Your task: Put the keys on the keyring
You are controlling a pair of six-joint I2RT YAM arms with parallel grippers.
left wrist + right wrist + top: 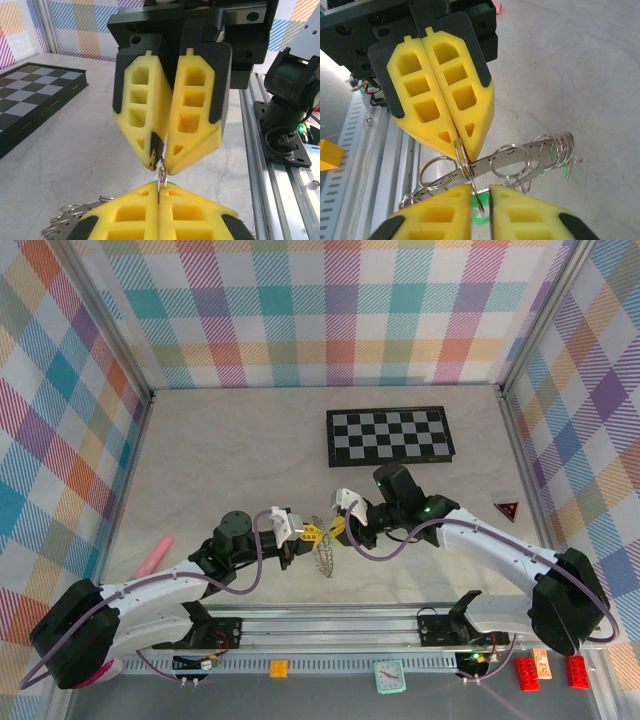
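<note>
- We see the two arms meeting tip to tip over the surface (230, 460), on the side near their bases.
- The left gripper (460, 150) is fully closed and pinches one small wire loop (162, 177) of the keyring (520, 159). The rest of the keyring, a flat band carrying many loops, reaches out sideways from this pinch and seems to be lifted off the surface.
- The right gripper (161, 166) stands directly opposite, with its jaws narrow and only a thin gap between them.
- In the right wrist view a small green piece (481, 218) shows in this gap, and we judge it is the head of one key. We cannot tell if the jaws really clamp it.
- Another green spot (567, 173) sits by the far end of the band. It may be the second key, but it is too small to be sure.
- We judge that the step in hand is the threading, that is, bringing the hole of the key onto the pinched loop.
- The next move calls for very fine alignment, we think. The right gripper must guide the key along the wire of the loop while the left gripper holds the loop steady and without twist.
- A small slip can drop the key or pull the loop out of the pinch.
</note>
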